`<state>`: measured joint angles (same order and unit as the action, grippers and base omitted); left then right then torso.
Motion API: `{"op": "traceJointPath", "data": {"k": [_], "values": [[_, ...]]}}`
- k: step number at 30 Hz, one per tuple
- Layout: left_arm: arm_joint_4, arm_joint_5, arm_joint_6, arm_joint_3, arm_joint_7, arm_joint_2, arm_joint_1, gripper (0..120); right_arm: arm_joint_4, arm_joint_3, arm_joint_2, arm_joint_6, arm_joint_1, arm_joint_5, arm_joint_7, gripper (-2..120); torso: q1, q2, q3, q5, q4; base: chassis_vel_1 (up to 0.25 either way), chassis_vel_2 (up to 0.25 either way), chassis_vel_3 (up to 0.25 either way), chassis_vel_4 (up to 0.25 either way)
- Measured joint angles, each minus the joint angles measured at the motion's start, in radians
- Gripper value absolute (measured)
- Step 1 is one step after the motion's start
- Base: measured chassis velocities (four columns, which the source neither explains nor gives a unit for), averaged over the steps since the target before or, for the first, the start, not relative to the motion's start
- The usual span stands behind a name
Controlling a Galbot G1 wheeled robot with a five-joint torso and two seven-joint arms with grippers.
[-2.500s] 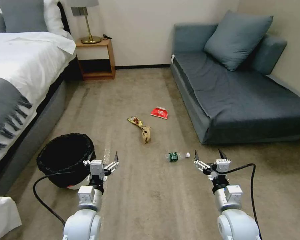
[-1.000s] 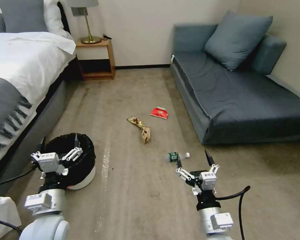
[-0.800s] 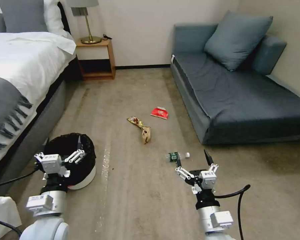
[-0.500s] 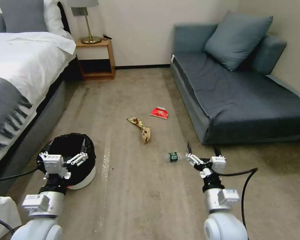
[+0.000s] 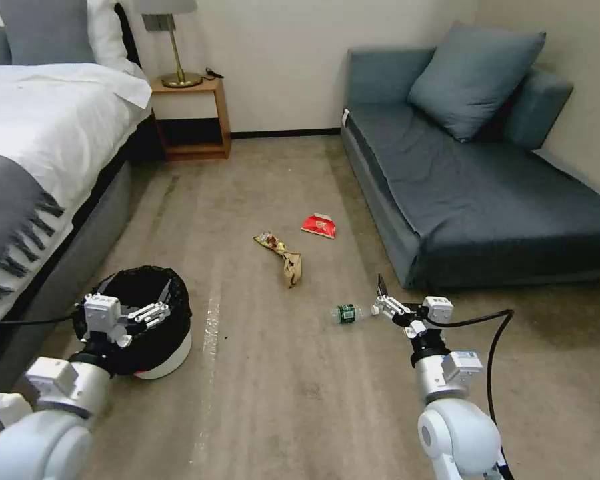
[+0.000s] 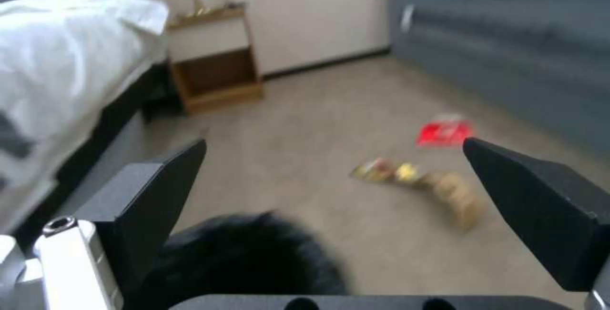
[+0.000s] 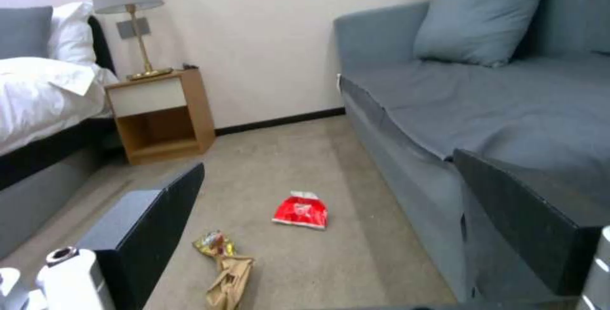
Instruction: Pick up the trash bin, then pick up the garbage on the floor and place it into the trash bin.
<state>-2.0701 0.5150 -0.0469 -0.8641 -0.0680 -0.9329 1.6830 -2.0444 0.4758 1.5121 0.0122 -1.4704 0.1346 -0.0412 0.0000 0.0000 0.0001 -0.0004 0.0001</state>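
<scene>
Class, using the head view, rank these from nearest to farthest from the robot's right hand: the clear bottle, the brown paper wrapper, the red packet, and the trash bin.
1. Clear bottle, on the carpet just left of the right hand.
2. Brown paper wrapper, ahead and to its left.
3. Red packet, farther ahead, near the sofa.
4. Trash bin, far across to the left, by the left hand.

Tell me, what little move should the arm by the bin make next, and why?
Probably swing the left gripper out to the left, clear of the bin, to come at it from its left side. The bin comes first in the task, and it sits on the carpet ungrasped, with that gripper open at its mouth. The right gripper, also open, is near the bottle, which can wait.
</scene>
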Motion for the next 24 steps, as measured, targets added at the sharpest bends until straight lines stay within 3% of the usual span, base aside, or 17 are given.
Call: {"op": "traceJointPath", "data": {"k": [3,4,6,8,10,12,13,15,16,17,18,24], "values": [[0.058,-0.015,-0.170,-0.083,-0.063,0.078,-0.036,100,0.011,-0.002,-0.001,-0.003,0.005,0.000,0.001,100,0.000,0.000,0.000,0.0000,0.0002,0.000,0.000,0.000,0.000],[0.058,-0.015,-0.170,-0.083,-0.063,0.078,-0.036,100,0.011,-0.002,-0.001,-0.003,0.005,0.000,0.001,100,0.000,0.000,0.000,0.0000,0.0002,0.000,0.000,0.000,0.000],[0.115,-0.021,-0.254,-0.110,-0.124,0.137,-0.087,100,0.017,-0.004,0.002,-0.007,0.006,0.000,0.002,100,0.000,0.000,0.000,0.0004,0.0002,0.000,0.000,0.000,0.000],[0.195,-0.019,-0.300,-0.103,-0.158,0.199,-0.154,100,0.019,-0.005,0.005,-0.010,0.005,-0.001,0.002,100,0.000,0.000,0.000,0.0000,-0.0002,0.000,0.000,0.000,0.000],[0.229,-0.017,-0.314,-0.096,-0.173,0.222,-0.176,100,0.020,-0.005,0.006,-0.012,0.004,-0.001,0.002,100,0.000,0.000,0.000,0.0003,-0.0005,0.000,0.000,0.000,0.000],[0.363,-0.013,-0.355,-0.072,-0.212,0.285,-0.220,100,0.020,-0.003,0.008,-0.015,0.000,-0.001,0.002,100,0.000,0.000,0.000,-0.0001,-0.0003,0.000,0.000,0.000,0.000],[0.363,-0.013,-0.355,-0.072,-0.212,0.285,-0.220,100,0.020,-0.003,0.008,-0.015,0.000,-0.001,0.002,100,0.000,0.000,0.000,-0.0001,-0.0003,0.000,0.000,0.000,0.000],[0.474,0.009,-0.379,-0.044,-0.223,0.332,-0.249,100,0.020,0.004,0.009,-0.016,-0.003,0.001,0.002,100,0.000,0.000,0.000,0.0002,0.0003,0.000,0.000,0.000,0.000],[0.516,0.022,-0.384,-0.031,-0.223,0.344,-0.265,100,0.020,0.006,0.009,-0.017,-0.005,0.003,0.002,100,0.000,0.000,0.000,0.0003,0.0002,0.000,0.000,0.000,0.000],[0.516,0.022,-0.384,-0.031,-0.223,0.344,-0.265,100,0.020,0.006,0.009,-0.017,-0.005,0.003,0.002,100,0.000,0.000,0.000,0.0003,0.0002,0.000,0.000,0.000,0.000],[0.579,0.045,-0.380,-0.012,-0.225,0.352,-0.300,100,0.021,0.010,0.008,-0.018,-0.008,0.004,0.002,100,0.000,0.000,0.000,-0.0001,0.0004,0.000,0.000,0.000,0.000],[0.702,0.112,-0.329,0.037,-0.225,0.331,-0.404,100,0.020,0.008,0.016,-0.019,-0.019,-0.003,0.000,100,0.000,0.000,0.000,0.0002,-0.0001,0.000,0.000,0.000,0.000]]}}
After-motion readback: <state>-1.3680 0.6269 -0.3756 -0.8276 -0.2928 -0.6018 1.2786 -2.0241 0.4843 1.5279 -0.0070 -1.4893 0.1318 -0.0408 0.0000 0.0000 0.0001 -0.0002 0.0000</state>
